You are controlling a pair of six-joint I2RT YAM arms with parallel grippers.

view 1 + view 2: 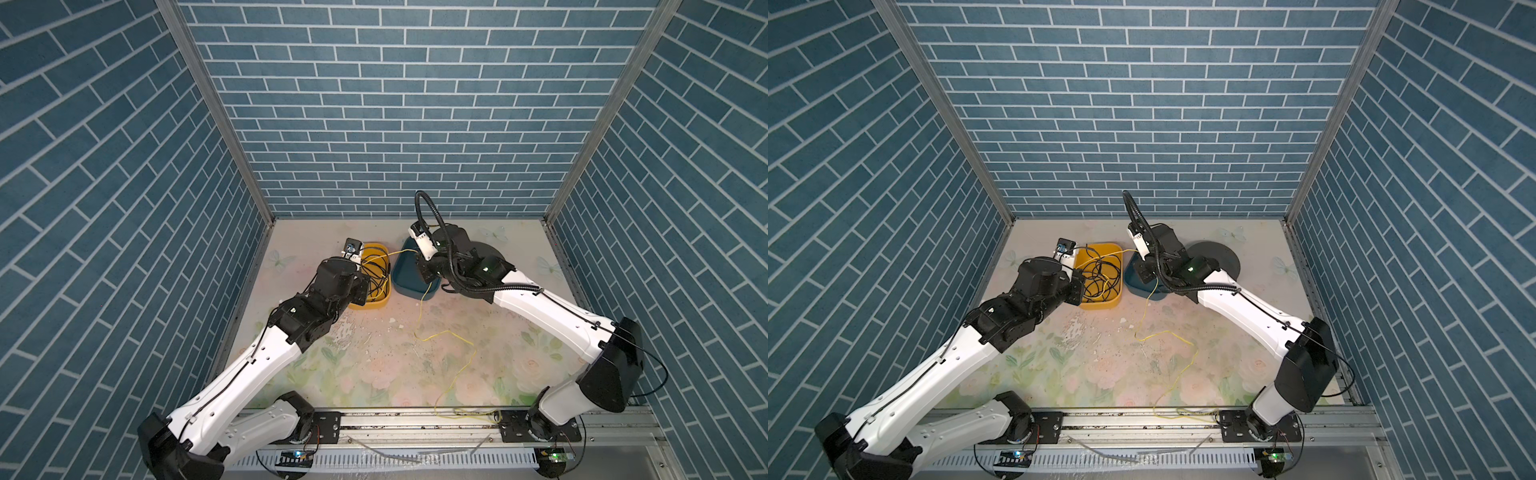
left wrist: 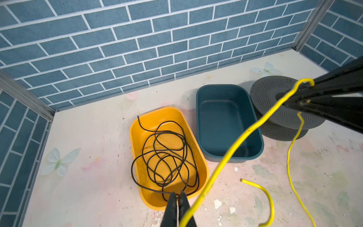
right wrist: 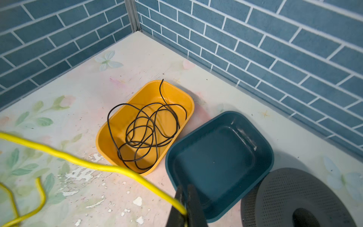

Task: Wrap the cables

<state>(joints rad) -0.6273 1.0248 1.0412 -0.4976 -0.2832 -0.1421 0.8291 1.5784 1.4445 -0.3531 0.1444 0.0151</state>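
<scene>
The yellow cable runs in a straight line through the air between my two grippers, above the blue bin. My right gripper is shut on the cable over the blue bin's near rim. My left gripper is shut over the yellow bin's near end. The cable crosses one of its fingers and enters the slit between them at the frame's edge. From the right gripper the cable drops to the table and winds loosely to the front rail. One loose end hangs in the air by my left gripper.
A tangle of thin black wires lies in the yellow bin. A grey perforated spool stands right of the blue bin, under the right arm. Blue brick walls close in three sides. A metal rail runs along the front.
</scene>
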